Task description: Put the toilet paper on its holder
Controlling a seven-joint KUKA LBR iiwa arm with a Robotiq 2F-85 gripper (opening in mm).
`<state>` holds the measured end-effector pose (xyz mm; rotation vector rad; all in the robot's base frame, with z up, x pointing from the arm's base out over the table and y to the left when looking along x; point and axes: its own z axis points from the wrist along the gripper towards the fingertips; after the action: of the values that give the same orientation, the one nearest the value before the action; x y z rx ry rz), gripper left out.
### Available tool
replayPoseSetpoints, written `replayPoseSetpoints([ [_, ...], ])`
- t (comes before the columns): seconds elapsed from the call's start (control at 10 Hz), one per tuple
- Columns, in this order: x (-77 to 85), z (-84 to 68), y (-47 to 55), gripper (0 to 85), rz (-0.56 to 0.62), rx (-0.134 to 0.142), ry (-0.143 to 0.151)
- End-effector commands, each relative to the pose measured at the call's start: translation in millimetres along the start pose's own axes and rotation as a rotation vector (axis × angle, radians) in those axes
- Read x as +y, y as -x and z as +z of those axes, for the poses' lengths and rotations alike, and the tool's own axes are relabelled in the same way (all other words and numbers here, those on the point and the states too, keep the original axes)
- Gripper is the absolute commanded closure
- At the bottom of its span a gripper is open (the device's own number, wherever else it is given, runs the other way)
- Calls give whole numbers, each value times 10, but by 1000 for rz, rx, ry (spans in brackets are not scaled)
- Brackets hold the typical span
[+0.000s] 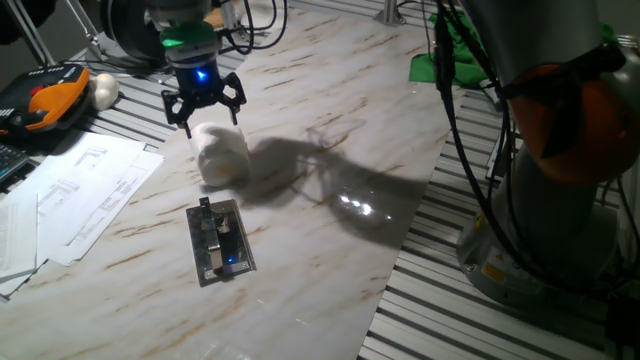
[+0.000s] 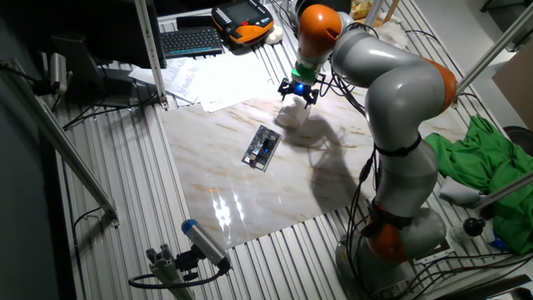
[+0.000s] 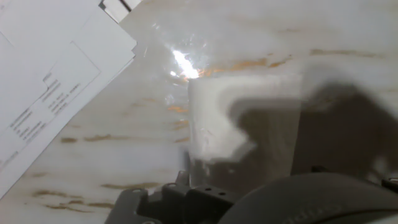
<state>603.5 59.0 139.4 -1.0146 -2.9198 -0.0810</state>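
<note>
The white toilet paper roll (image 1: 222, 155) rests on the marble table top, just under my gripper (image 1: 204, 112). The gripper hangs directly above the roll with its dark fingers (image 1: 184, 110) spread apart and nothing between them. The roll also shows in the other fixed view (image 2: 291, 115) below the gripper (image 2: 298, 92). In the hand view it (image 3: 242, 124) fills the middle, partly in shadow. The holder (image 1: 220, 240), a shiny grey metal plate with a dark central bar, lies flat on the table nearer the front, a short way from the roll. It also shows in the other fixed view (image 2: 262, 148).
White paper sheets (image 1: 80, 190) lie at the table's left edge. A small white egg-shaped ball (image 1: 103, 90) and an orange-and-black pendant (image 1: 45, 100) sit at the back left. A green cloth (image 1: 450, 60) lies at the back right. The robot's base (image 1: 560, 200) stands to the right.
</note>
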Motion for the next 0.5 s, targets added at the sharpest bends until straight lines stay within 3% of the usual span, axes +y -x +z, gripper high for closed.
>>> replayPoseSetpoints([
  [0.0,3,24,26,0,-5,-9,7],
  [0.4,113,286,269,0,-19,-35,36],
])
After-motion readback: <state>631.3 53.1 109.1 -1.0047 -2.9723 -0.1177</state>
